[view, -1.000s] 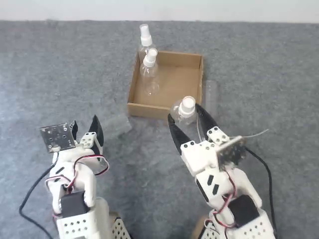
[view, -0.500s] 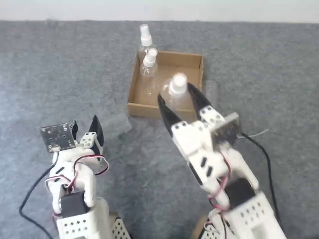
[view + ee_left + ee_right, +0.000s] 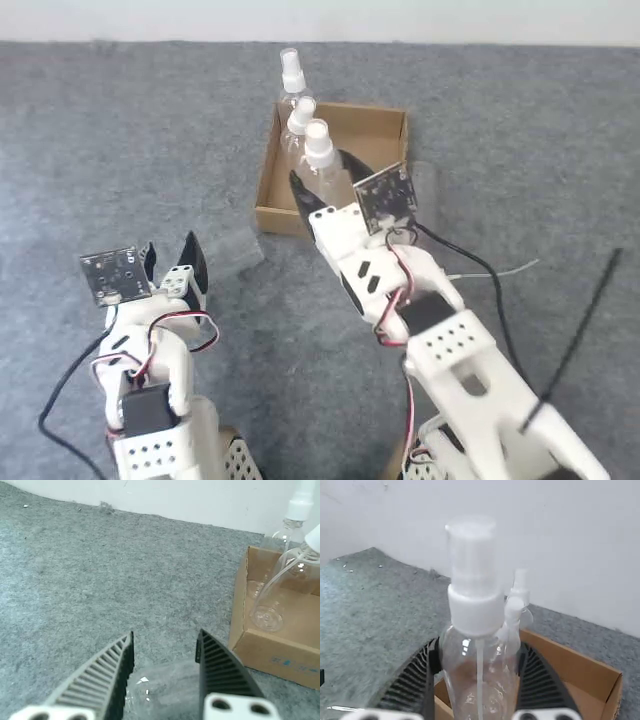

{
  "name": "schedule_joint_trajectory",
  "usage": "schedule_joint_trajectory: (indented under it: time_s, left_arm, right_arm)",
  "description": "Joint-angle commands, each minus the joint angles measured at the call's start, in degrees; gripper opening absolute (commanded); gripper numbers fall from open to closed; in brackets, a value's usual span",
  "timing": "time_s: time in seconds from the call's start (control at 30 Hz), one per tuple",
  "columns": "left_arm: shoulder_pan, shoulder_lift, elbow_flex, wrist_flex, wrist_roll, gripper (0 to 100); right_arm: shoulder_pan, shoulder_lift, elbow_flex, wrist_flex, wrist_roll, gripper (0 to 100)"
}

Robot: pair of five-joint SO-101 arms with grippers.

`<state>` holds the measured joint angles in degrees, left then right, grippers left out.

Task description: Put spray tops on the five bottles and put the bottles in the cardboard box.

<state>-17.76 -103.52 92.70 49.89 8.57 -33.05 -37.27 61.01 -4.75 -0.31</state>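
My right gripper is shut on a clear bottle with a white spray top, holding it upright over the near left part of the cardboard box. The right wrist view has that bottle between the black fingers. A second topped bottle stands in the box by its left wall, and a third stands just behind it in the far left corner. My left gripper is open low over the carpet, with a clear plastic piece lying between its fingers.
Another clear piece lies on the grey carpet right of the box. A thin cable trails to the right of the right arm. In the left wrist view the box's wall is ahead to one side, with a white wall behind.
My right arm has carried the topped bottle from just in front of the box forward and left, to over the box. The left arm has kept still.
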Motion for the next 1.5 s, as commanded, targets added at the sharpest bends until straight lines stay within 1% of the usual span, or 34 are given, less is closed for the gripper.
schedule_joint_trajectory:
  time_s: [0.0, 0.23, 0.3, 0.4, 0.6, 0.8, 1.13, 1.47]
  left_arm:
    - [-0.18, -0.88, -0.22, -2.02, 0.44, 19]
    - [-0.18, -0.88, 2.42, -6.95, -0.18, 19]
    - [-0.18, -0.88, 2.59, -7.21, -1.67, 19]
    - [-0.09, -0.88, 2.59, -7.03, -2.02, 19]
    - [-0.09, -0.88, 2.59, -7.03, -2.02, 19]
    - [-0.09, -0.88, 2.59, -6.95, -2.11, 19]
    - [-0.09, -0.88, 2.59, -6.86, -2.11, 19]
    - [-0.18, -0.88, 2.59, -6.86, -2.11, 19]
  right_arm:
    - [-0.4, 3.74, -6.24, -4.35, 0.7, 0.6]
    - [-0.48, 14.64, -10.64, -8.57, 0.0, 0.6]
    - [-0.48, 17.01, -10.64, -11.56, -1.67, 0.6]
    - [-0.48, 20.18, -10.64, -15.34, -3.08, 0.6]
    - [-1.54, 27.03, -10.64, -20.09, -3.34, 0.6]
    - [-4.18, 33.36, -10.99, -24.92, -2.99, 0.6]
    - [-4.7, 41.1, -14.07, -26.24, -2.99, 0.6]
    - [-4.79, 41.8, -14.15, -25.89, -2.9, 1.7]
